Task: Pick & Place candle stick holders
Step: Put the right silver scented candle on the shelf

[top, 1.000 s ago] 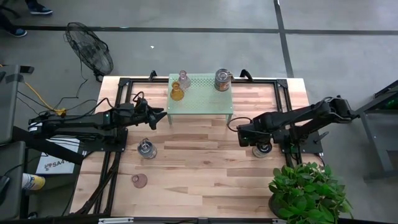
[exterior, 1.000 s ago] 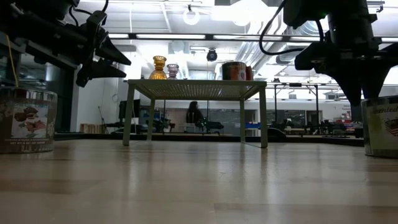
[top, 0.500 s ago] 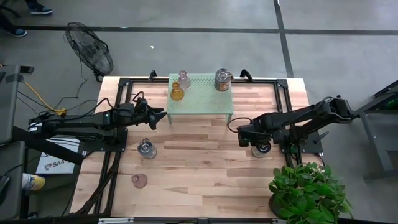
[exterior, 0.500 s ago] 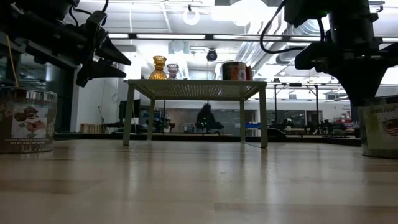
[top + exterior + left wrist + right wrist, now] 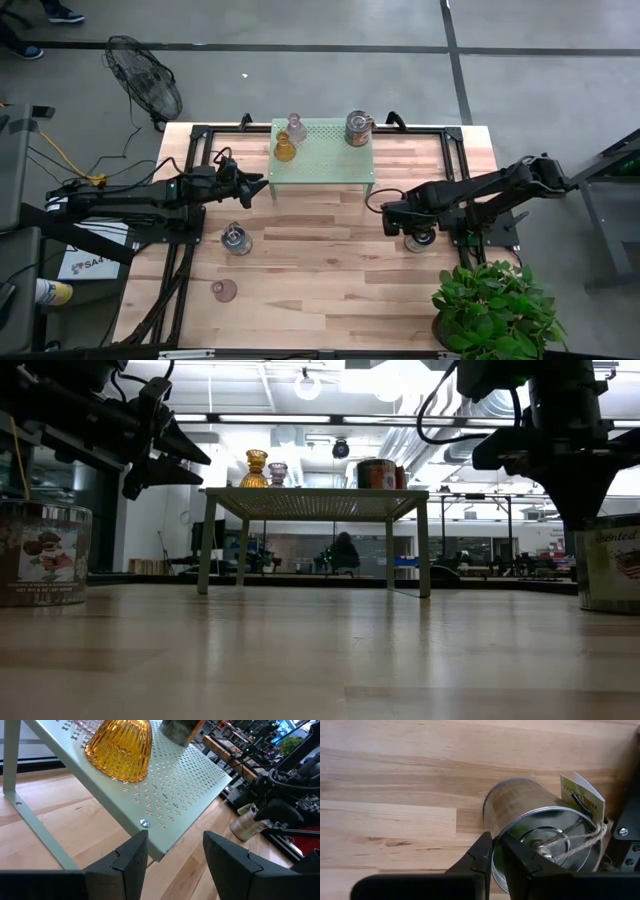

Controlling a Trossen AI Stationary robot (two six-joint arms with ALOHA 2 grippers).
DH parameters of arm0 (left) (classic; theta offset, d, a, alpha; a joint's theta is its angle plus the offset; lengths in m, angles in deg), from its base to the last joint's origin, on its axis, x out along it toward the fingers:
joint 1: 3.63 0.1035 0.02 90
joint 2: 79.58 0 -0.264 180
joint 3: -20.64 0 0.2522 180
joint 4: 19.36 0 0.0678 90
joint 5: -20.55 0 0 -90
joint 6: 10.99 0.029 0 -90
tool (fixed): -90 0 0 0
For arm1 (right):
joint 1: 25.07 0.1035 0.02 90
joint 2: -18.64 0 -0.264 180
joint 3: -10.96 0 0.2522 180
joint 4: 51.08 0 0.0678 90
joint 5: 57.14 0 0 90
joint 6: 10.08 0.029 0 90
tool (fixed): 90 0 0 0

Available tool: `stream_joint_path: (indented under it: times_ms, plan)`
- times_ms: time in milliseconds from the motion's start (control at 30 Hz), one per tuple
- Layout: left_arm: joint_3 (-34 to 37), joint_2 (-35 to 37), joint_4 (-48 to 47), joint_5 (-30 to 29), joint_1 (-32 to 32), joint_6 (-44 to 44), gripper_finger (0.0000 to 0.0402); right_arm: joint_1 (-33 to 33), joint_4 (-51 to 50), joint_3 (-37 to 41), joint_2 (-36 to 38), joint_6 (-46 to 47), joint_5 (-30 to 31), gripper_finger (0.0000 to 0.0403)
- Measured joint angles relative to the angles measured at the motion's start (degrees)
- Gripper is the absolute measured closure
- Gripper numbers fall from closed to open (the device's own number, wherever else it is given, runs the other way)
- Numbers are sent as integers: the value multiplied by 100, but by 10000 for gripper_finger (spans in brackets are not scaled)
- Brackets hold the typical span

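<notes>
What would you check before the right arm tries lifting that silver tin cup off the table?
1. Right pincer closed on the silver tin cup's rim: ok, one finger inside, one outside.
2. Cup upright on the table: ok.
3. Twine and paper tag free of the fingers: cannot tell.
4. Room on the green stand: ok, bare middle.
5. Left pincer out of the way: ok, open, beside the stand.

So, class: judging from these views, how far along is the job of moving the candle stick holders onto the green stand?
Done: three holders stand on the green stand: the amber glass holder, a clear glass holder and a metal holder.
In hand: the right end effector pinches the rim of the silver tin holder.
Left: the tin holder and the pinkish glass holder. The left end effector waits open beside the stand.
</notes>
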Motion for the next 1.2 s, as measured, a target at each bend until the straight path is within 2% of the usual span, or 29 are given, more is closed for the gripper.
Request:
stream_joint_path:
  times_ms: [333,567,800,1200]
  plan:
    - [0,-2,0,-1,1,-1,215,0,2,0,0,-171,2,374]
    - [0,-1,0,0,1,0,215,0,12,-4,0,-314,20,399]
    - [0,-2,0,-1,1,-1,215,-4,14,-10,50,-521,-28,402]
    - [0,-1,0,0,1,-1,215,-68,-517,-563,159,-1178,-5,402]
